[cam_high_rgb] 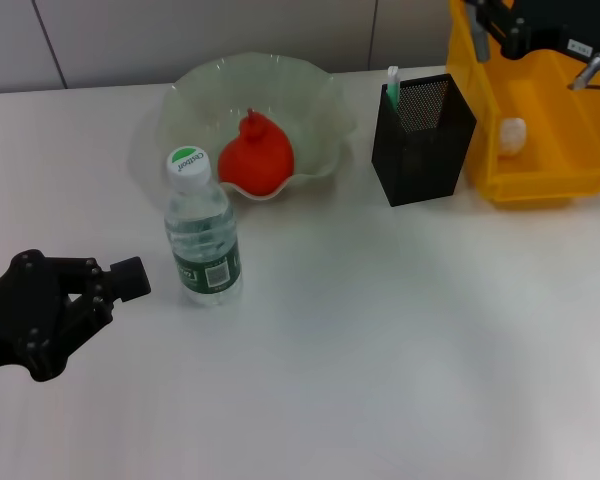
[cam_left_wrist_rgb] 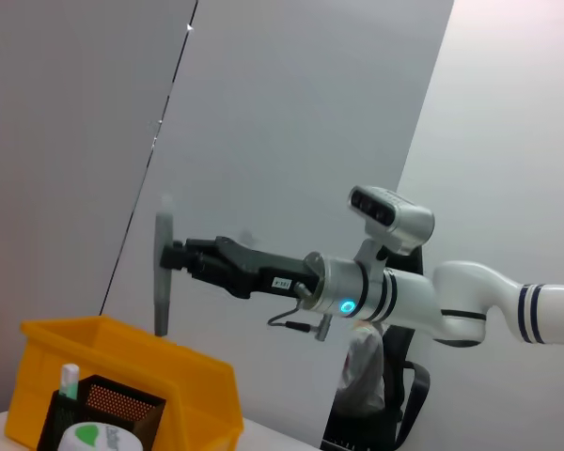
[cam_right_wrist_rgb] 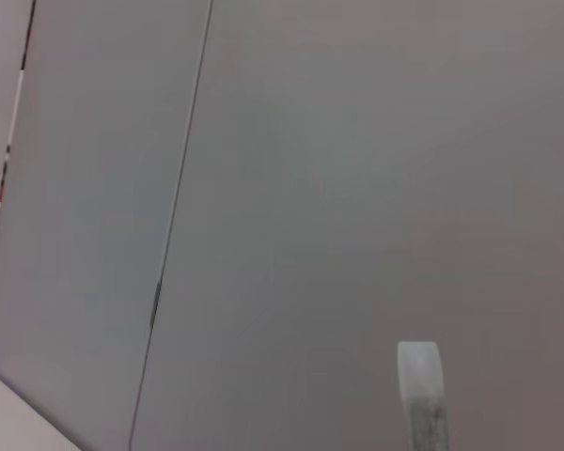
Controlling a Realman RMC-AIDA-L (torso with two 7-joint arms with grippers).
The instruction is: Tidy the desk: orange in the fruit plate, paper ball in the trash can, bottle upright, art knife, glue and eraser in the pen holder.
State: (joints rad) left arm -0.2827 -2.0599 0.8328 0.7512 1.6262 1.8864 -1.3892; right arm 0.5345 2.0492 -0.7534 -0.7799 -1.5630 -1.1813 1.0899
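1. Leftmost, the left pincer [cam_high_rgb: 130, 279] hovered low over the desk [cam_high_rgb: 400, 360], far left of the pen holder [cam_high_rgb: 423, 140]; it was pressed together.
2. Just beside it, the bottle [cam_high_rgb: 202, 230] stood upright on its base, so that part looked done.
3. Next, the orange [cam_high_rgb: 257, 158] lay inside the fruit plate [cam_high_rgb: 325, 110], left of the pen holder.
4. Then came the pen holder itself, with a green-and-white stick [cam_high_rgb: 392, 82], possibly the glue, poking from its back left corner.
5. Immediately right of the holder, the paper ball [cam_high_rgb: 512, 135] sat in the yellow trash can [cam_high_rgb: 540, 180].
6. Up over that can, the right pincer [cam_left_wrist_rgb: 174, 256] was pinching a thin grey strip, probably the art knife [cam_left_wrist_rgb: 163, 282], hanging upright.
7. The step in hand seemed to be dropping the knife in the holder: carry it left until it is above the mesh opening, keep it vertical, lower it inside clear of the stick, then let go.
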